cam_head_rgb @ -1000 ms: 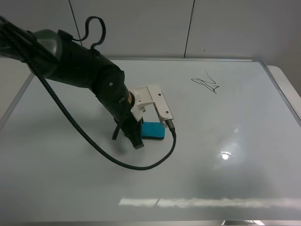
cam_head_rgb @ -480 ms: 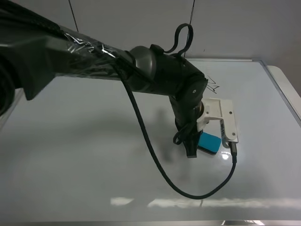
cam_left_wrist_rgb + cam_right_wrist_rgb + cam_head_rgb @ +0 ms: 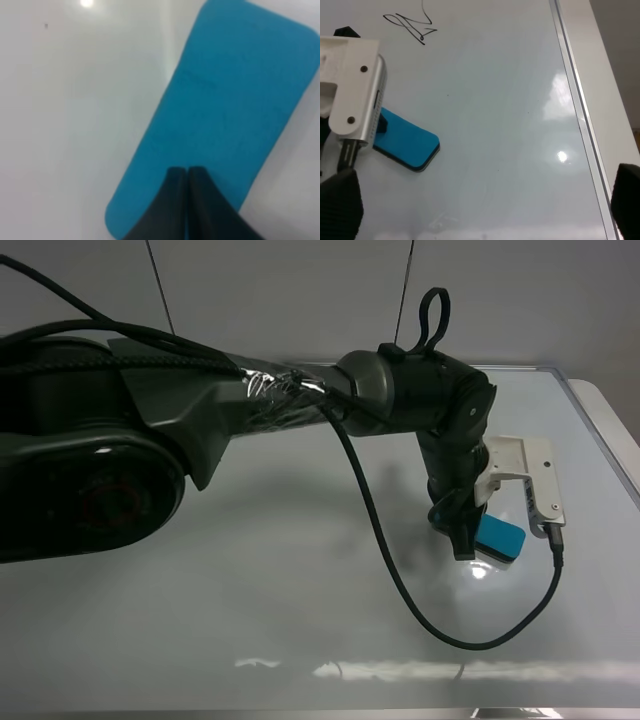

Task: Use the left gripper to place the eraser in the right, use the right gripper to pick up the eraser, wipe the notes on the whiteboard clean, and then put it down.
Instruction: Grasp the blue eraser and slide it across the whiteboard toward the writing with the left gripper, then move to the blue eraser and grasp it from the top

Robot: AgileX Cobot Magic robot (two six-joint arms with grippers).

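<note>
Left gripper (image 3: 186,172) is contacting eraser (image 3: 498,539) end, fingers closed together, gripping nothing | eraser is lying flat on whiteboard (image 3: 250,580), long axis oblique, ahead of right gripper (image 3: 482,202) | right gripper is standing wide, empty.

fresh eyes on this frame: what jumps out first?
The bulky dark left arm stretches across the whiteboard from the left side. Its left gripper is shut, with its tips resting on the teal eraser near the board's right side. The black notes are unwiped and show only in the right wrist view, because the arm hides them from the high camera.
</note>
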